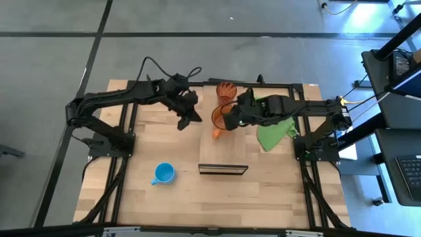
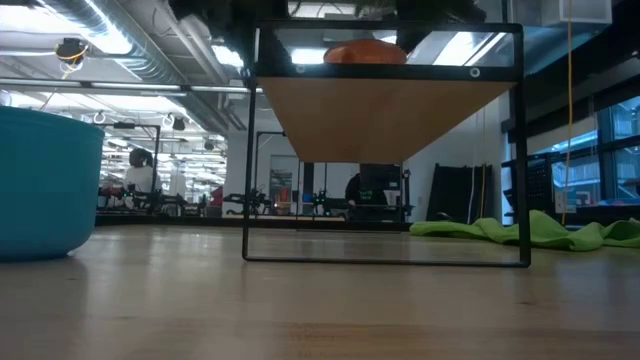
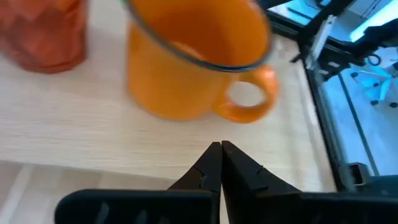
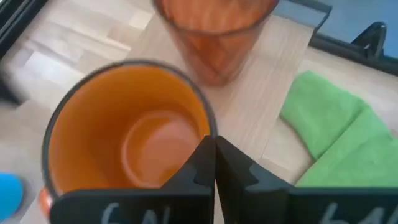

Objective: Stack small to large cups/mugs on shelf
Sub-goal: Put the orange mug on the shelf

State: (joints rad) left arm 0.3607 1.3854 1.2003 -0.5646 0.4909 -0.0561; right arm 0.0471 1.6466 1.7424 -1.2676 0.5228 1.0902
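Note:
The light-wood shelf (image 1: 223,153) runs from the table's far side toward its near side. A reddish-brown ribbed cup (image 1: 225,89) stands upright on the shelf's far end. The orange handled mug (image 1: 220,117) is upright over the shelf just nearer, with its handle (image 1: 216,133) pointing toward the near edge. My right gripper (image 1: 231,120) is shut on the mug. My left gripper (image 1: 196,119) is shut and empty, just left of the mug, which shows ahead of it in the left wrist view (image 3: 186,62). The light blue mug (image 1: 163,173) stands on the table at the near left. My right gripper holds the orange mug by its rim (image 4: 200,118) on the side toward the table's right, one finger inside the mug and one outside. The fingers come slanting down from the right. The mug is upright; I cannot tell whether its base rests on the shelf.
A crumpled green cloth (image 1: 276,129) lies on the table right of the shelf, under my right arm. The shelf's dark near end (image 1: 223,170) faces the front edge. In the low view the shelf stands on a thin black frame (image 2: 522,150). People and equipment show in the room beyond.

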